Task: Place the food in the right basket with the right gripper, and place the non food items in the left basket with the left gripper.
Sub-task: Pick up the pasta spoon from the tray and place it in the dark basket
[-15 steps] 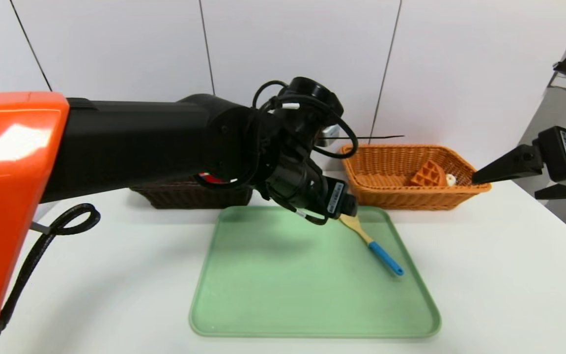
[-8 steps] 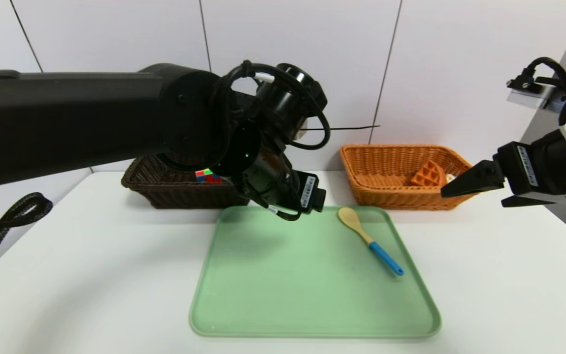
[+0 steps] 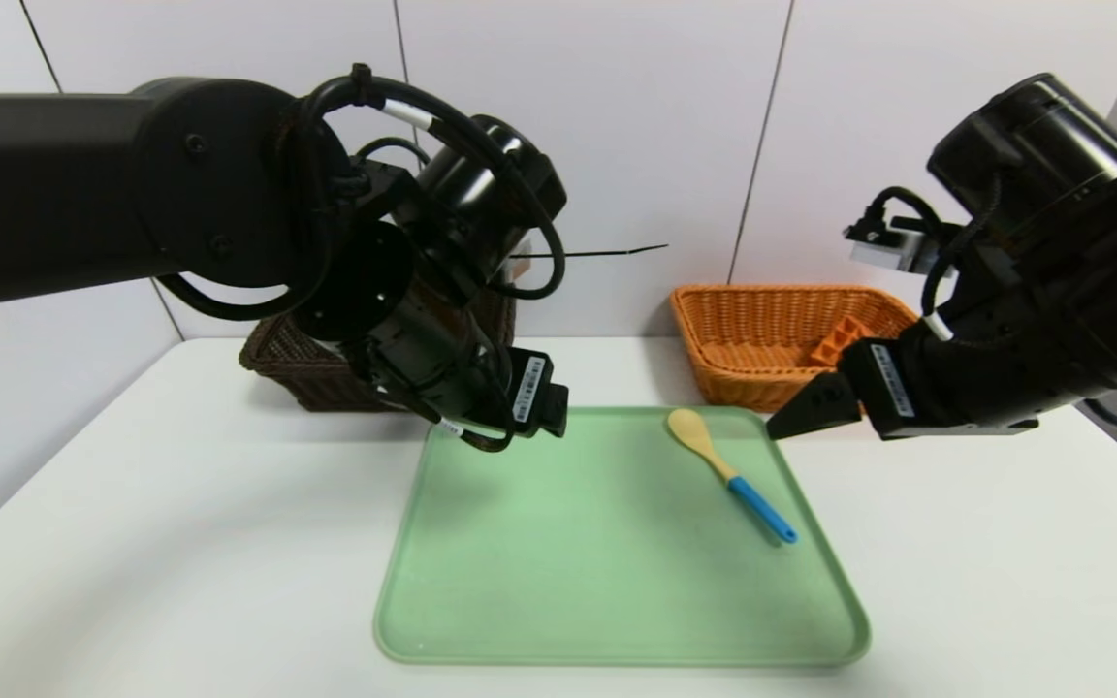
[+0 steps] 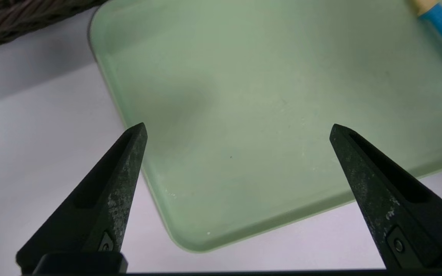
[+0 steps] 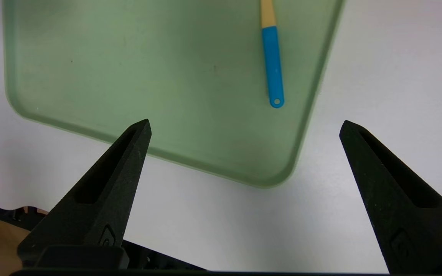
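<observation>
While the wooden spoon (image 3: 728, 472) lies alone on the green tray (image 3: 617, 640), bowl toward eleven o'clock and blue handle toward five, both arms hang above the table with nothing in them. The left gripper (image 4: 236, 130) hovers over the tray's ten o'clock corner, jaws spread wide and empty. The right gripper (image 5: 244, 124) sits at the tray's two o'clock edge, just in front of the orange basket (image 3: 762, 378), jaws equally wide and empty. The waffle (image 3: 835, 339) is down in that orange basket, partly hidden behind the right arm. The dark basket (image 3: 272, 354) stands at ten o'clock behind the left arm; what lies inside it cannot be seen.

By the look of it the spoon is the last piece, and it belongs to the left gripper. A good pick means crossing toward two o'clock, turning the jaws square across the handle, and coming down low, because the spoon lies flat and thin. The right arm hangs near the bowl end, so it should clear away first.
</observation>
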Robot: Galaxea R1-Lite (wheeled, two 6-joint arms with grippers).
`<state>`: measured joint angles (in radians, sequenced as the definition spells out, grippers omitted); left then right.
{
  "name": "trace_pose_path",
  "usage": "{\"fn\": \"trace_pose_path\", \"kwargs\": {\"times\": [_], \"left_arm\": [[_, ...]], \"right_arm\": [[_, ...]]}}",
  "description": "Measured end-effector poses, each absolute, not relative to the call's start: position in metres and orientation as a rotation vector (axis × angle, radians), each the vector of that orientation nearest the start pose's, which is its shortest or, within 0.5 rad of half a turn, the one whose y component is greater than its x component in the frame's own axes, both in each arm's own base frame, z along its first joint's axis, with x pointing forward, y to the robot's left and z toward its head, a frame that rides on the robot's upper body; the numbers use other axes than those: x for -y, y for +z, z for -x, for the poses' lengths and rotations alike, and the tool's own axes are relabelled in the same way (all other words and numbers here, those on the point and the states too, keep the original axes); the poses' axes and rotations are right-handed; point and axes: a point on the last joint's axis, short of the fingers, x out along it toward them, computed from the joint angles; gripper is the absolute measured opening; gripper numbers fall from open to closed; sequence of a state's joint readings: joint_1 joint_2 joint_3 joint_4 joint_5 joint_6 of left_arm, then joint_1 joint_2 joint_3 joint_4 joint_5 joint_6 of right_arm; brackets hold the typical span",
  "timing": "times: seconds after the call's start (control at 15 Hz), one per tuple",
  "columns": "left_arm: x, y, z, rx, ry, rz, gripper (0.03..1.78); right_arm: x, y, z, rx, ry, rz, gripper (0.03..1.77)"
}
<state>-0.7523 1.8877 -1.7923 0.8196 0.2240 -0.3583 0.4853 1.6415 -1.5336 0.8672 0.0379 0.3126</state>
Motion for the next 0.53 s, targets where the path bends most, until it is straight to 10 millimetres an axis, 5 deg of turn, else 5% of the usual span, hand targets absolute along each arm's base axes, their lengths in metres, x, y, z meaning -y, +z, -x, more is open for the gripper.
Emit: {"fn": "trace_pose_path", "kwargs": {"times": [0.53], "left_arm": [[0.197, 0.25, -0.228, -0.959, -0.265, -0.092, 1.69]], "right_arm": [[-0.151, 0.229, -0.257, -1.135, 0.316, 0.01, 1.7]]}}
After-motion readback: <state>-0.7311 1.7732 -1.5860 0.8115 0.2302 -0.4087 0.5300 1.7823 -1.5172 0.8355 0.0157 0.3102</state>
